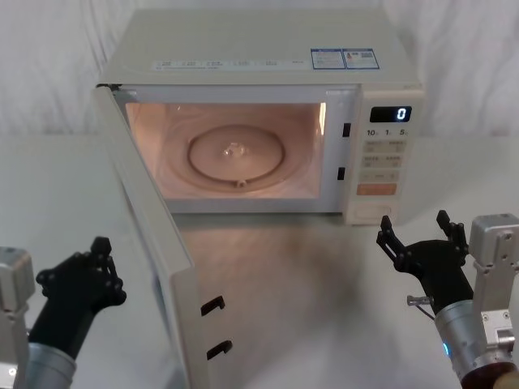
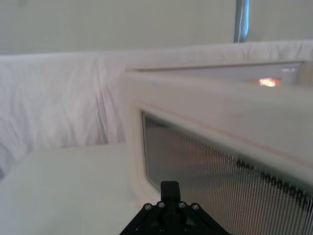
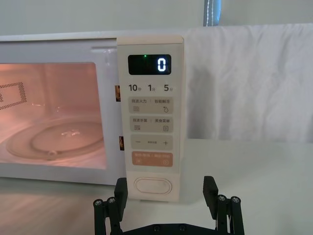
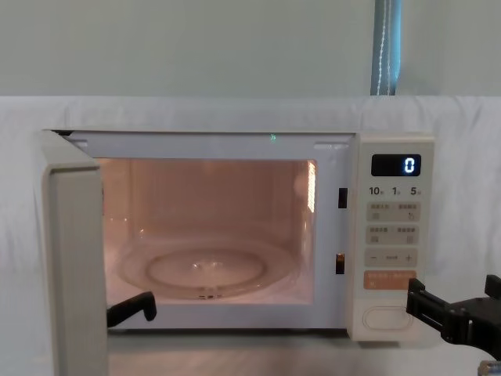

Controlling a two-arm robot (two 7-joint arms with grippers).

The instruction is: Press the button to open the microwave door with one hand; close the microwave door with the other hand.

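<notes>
Your wide cream microwave door stands open at frame left; your black right gripper, fingers spread wide, hovers lower right near the cream pill-shaped button; left gripper: lower left, beside the open door.

One microwave here, one microwave door swung open, one button, one glass turntable, two grippers: left gripper, right gripper.

Smooth cream plastic microwave door with perforated mesh window, glossy glass turntable, matt black claws.
</notes>
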